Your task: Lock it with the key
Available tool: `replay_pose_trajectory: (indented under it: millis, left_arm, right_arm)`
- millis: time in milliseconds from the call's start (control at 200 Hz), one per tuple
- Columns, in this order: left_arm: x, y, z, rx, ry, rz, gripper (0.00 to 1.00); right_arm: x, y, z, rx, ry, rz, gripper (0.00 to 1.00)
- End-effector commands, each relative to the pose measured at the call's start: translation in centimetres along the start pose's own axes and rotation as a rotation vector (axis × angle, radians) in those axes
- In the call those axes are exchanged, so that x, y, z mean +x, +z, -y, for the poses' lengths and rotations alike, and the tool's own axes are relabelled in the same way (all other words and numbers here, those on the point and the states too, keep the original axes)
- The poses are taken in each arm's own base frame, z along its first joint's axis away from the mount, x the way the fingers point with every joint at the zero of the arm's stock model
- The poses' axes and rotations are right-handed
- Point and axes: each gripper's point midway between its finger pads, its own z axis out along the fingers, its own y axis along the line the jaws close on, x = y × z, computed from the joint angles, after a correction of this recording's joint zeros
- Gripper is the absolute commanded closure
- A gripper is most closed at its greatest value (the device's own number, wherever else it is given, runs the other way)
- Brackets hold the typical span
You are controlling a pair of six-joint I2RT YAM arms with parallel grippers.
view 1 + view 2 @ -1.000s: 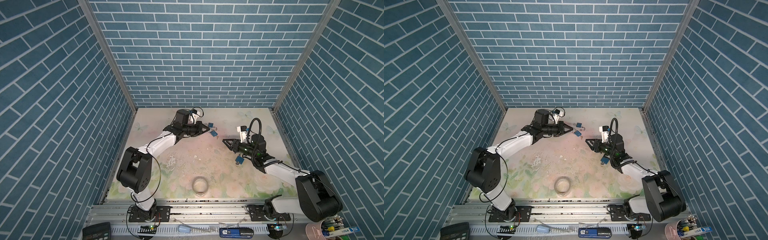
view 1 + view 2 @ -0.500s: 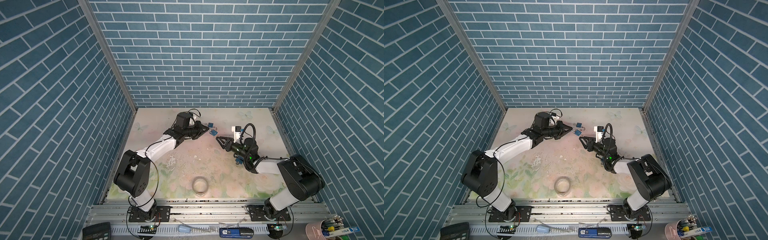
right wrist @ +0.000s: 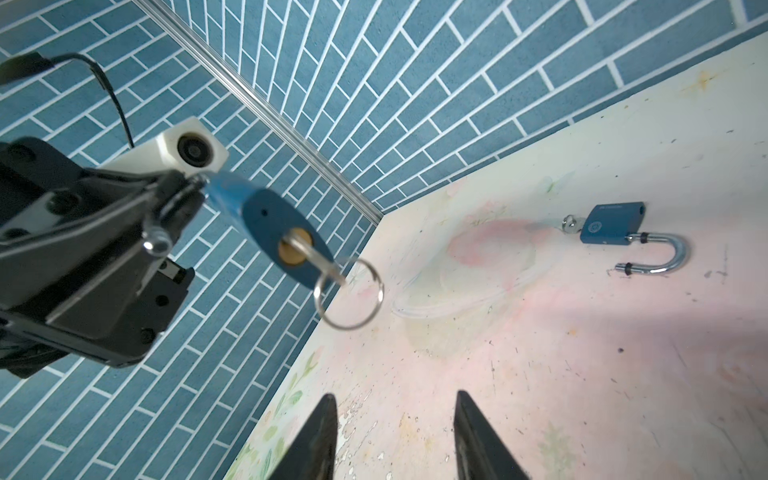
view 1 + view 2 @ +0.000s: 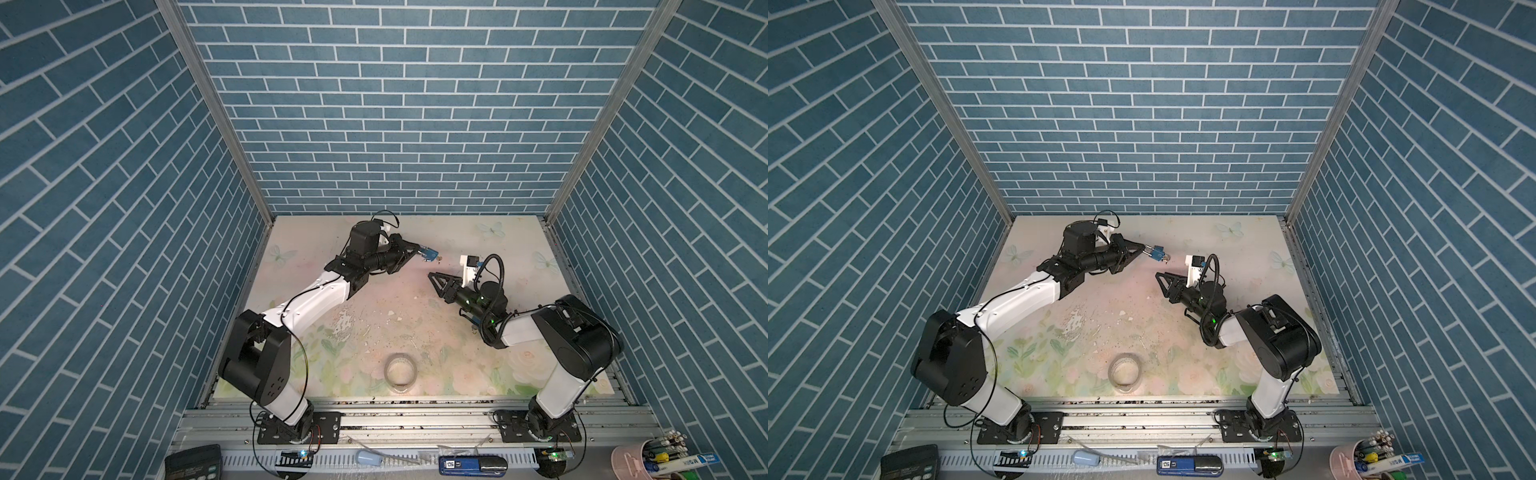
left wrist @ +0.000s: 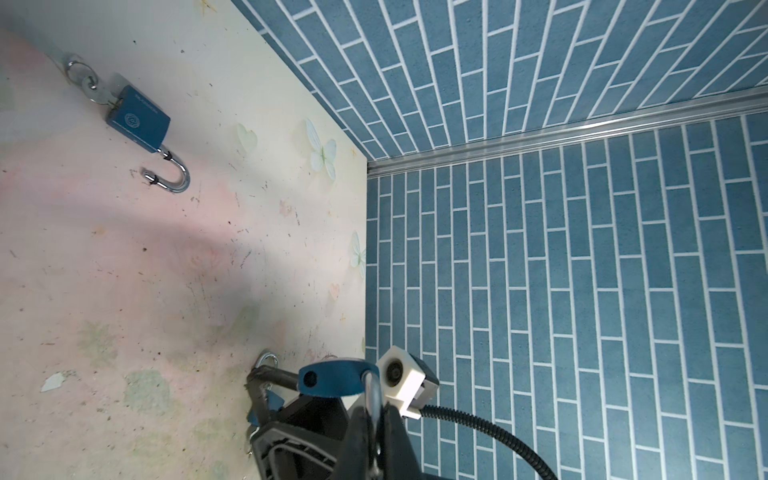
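Padlock (image 3: 266, 220), matte blue oval body, brass keyway (image 3: 291, 254), shiny steel key (image 3: 318, 262)

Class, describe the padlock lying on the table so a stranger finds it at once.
Start at the flowery table between the blue brick walls. On it lies a blue padlock, shackle swung open, key in its base. Its twin hangs in the left gripper.

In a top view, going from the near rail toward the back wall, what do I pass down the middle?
Blue-and-black device on the rail → tape roll → open right gripper → blue padlock in the left gripper, which sits a little farther back, so last.
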Motion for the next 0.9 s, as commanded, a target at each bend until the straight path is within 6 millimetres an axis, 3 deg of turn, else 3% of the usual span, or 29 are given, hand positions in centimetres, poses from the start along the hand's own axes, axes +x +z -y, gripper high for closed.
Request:
replay_pose_trajectory:
  millis: [0,450,895]
  left_arm:
    - [-0.7,-0.8,4.4,0.112,0.028,0.044,1.00]
    - [0.0,-1.2,5.3,0.134,0.012,0.031,1.00]
    - [-0.1,-0.1,4.1,0.127,-0.022,0.021,1.00]
  right_arm:
    - [-2.7,0.4,-2.4,-0.069,-0.030,0.102,0.54]
    - [-4.7,1.8,-3.1,-0.072,-0.147,0.137,0.55]
    - [-6.6,0.9,-4.2,-0.120,-0.184,0.179,0.57]
